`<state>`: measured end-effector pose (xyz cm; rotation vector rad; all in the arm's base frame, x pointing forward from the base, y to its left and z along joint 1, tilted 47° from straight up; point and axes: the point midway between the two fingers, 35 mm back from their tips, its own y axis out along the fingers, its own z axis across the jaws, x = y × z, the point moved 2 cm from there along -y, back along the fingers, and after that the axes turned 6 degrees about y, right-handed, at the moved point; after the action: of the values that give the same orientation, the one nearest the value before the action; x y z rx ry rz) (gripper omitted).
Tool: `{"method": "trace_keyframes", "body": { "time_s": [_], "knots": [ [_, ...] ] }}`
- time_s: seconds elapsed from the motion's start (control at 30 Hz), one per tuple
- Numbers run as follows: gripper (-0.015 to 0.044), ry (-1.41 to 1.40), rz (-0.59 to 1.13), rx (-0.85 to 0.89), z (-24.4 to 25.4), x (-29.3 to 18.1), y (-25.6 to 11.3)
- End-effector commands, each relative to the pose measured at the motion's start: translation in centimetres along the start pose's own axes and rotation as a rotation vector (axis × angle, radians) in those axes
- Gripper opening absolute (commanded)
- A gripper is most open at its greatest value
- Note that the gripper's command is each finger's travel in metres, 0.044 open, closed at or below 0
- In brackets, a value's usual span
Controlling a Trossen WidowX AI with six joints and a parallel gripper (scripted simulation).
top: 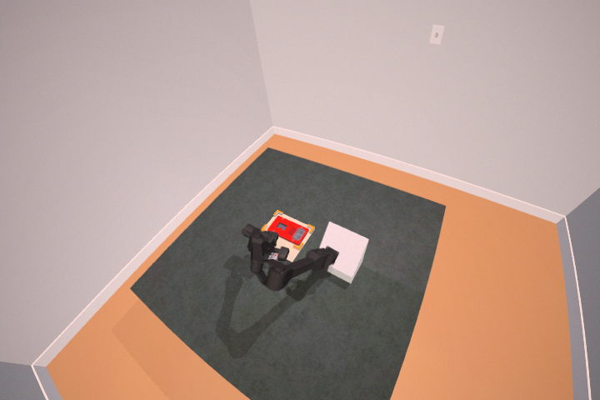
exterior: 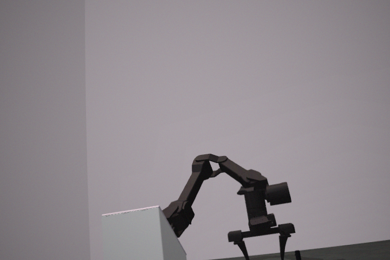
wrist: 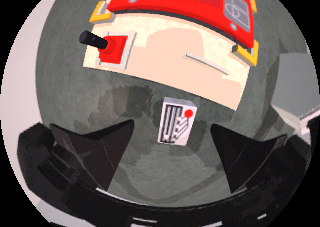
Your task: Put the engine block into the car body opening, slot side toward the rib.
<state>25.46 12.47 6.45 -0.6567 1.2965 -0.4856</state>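
Observation:
The engine block (top: 272,256) (wrist: 177,122) is a small pale box with dark stripes and a red dot on its top face. It lies on the dark mat just outside the near edge of the board. My gripper (exterior: 265,257) (wrist: 173,126) is open, pointing down above the block, with one finger to each side in the wrist view and nothing held. The red car body (top: 288,236) (wrist: 165,6) lies on the board between yellow corner brackets. Its opening (top: 281,227) shows dark in the top view and is mostly cut off at the top of the wrist view.
The pale board (wrist: 150,52) bears a black lever (wrist: 94,39) (exterior: 298,254) on a red base and a thin light bar (wrist: 207,63). The lever rises left of the block in the wrist view. A white box (top: 347,250) (exterior: 131,235) stands beside the arm's base.

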Motion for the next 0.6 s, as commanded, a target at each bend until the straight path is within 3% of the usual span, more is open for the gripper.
{"method": "trace_keyframes", "body": {
  "time_s": [0.0, 0.07, 0.43, 0.57],
  "knots": [
    [0.0440, 0.008, 0.003, -0.007, -0.17, 0.05, 0.83],
    [0.0440, 0.008, 0.003, -0.007, -0.17, 0.04, 0.93],
    [0.0151, 0.008, 0.003, -0.007, -0.17, 0.04, 0.93],
    [0.0125, 0.008, 0.003, -0.007, -0.17, 0.04, 0.93]
  ]
}}
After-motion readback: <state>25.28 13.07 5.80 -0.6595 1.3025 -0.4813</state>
